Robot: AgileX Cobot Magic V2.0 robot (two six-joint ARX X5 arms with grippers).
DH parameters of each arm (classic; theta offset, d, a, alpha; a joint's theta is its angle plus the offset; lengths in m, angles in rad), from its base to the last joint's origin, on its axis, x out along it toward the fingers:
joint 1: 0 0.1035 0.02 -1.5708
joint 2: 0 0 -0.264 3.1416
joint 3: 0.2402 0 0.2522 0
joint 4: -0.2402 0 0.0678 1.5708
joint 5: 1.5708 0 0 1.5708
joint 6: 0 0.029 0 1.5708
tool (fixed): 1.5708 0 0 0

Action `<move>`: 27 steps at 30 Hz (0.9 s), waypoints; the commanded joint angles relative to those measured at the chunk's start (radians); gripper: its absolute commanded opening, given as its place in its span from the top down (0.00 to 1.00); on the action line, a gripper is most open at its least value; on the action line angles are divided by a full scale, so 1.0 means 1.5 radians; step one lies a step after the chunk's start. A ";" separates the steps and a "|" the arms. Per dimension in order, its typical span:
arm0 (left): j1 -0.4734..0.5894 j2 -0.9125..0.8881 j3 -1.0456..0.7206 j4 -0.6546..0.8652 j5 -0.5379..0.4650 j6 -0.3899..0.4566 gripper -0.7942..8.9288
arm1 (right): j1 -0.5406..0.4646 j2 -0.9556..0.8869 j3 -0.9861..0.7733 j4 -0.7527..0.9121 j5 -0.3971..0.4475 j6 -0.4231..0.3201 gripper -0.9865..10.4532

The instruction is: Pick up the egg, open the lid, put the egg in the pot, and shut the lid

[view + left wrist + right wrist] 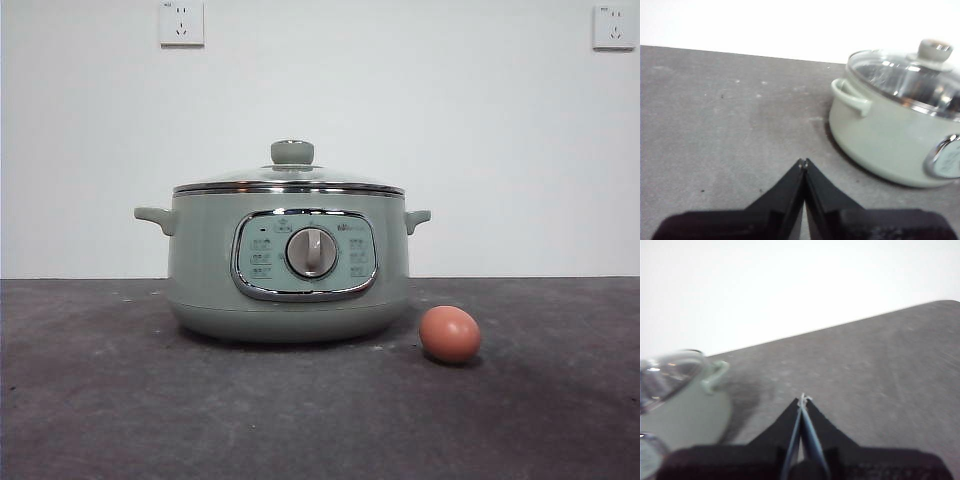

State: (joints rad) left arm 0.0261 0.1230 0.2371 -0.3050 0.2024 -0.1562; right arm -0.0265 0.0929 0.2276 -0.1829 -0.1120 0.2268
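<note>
Egg point(450, 334) beside lidded pot point(290, 265)

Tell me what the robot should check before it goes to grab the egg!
1. Egg lying free on the table, beside the pot and not touching it: ok.
2. Lid seated on the pot, knob free: ok.
3. Left hand empty, jaws shut, must open before gripping: not ok.
4. Right hand empty, jaws shut: not ok.
5. Egg visible to either wrist camera: not ok, only the front view shows it.
6. Which hand is nearer the egg: cannot tell.
</note>
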 commanded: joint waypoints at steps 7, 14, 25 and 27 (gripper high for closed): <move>0.001 0.114 0.187 -0.073 0.081 -0.006 0.93 | 0.000 0.144 0.222 -0.154 -0.103 -0.035 0.92; 0.001 0.224 0.354 -0.188 0.163 0.042 0.92 | 0.000 0.265 0.421 -0.334 -0.164 -0.140 0.92; -0.010 0.326 0.525 -0.326 0.228 0.107 0.92 | 0.000 0.382 0.605 -0.517 -0.211 -0.213 0.92; -0.013 0.328 0.529 -0.327 0.228 0.107 0.93 | 0.001 0.386 0.608 -0.519 -0.213 -0.214 0.92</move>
State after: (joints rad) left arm 0.0097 0.6144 1.0286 -0.7929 0.5385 -0.0147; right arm -0.0265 0.6712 1.1374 -0.9592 -0.4271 -0.0795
